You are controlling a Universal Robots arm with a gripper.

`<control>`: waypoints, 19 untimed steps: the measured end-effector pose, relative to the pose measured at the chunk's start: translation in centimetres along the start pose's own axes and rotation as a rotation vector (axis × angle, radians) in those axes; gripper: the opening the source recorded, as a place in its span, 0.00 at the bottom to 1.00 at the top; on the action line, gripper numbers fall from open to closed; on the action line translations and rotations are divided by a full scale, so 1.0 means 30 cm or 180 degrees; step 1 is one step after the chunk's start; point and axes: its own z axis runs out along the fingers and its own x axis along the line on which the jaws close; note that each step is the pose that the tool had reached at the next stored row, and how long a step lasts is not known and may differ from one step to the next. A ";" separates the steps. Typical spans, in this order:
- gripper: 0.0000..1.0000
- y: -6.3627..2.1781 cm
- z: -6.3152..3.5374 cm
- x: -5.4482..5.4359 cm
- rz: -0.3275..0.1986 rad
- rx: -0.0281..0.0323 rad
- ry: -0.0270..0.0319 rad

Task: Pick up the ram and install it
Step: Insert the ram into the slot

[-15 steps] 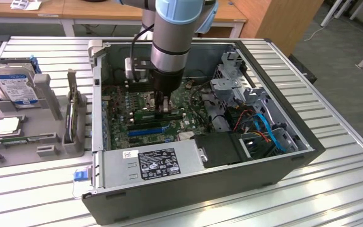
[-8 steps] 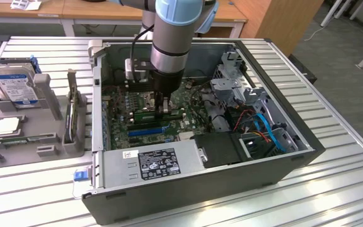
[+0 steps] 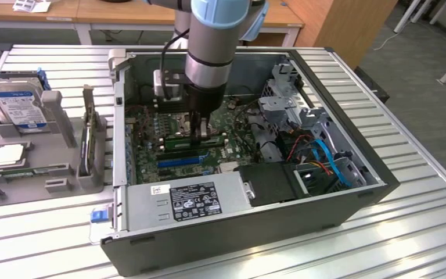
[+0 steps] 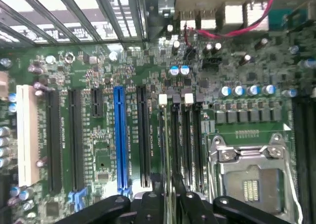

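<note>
Bright, even room light; soft shadows

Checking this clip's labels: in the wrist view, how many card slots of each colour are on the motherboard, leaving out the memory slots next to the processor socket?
White slot: 1
Blue slot: 1
Black slots: 4
Total: 6

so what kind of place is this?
Probably a robotics lab or workshop bench: an open PC case on a slatted metal table, a grey fixture holding a hard drive beside it, wooden desks behind.
</note>
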 end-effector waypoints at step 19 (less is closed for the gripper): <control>0.11 0.007 -0.154 0.000 0.0007 0.0000 0.0000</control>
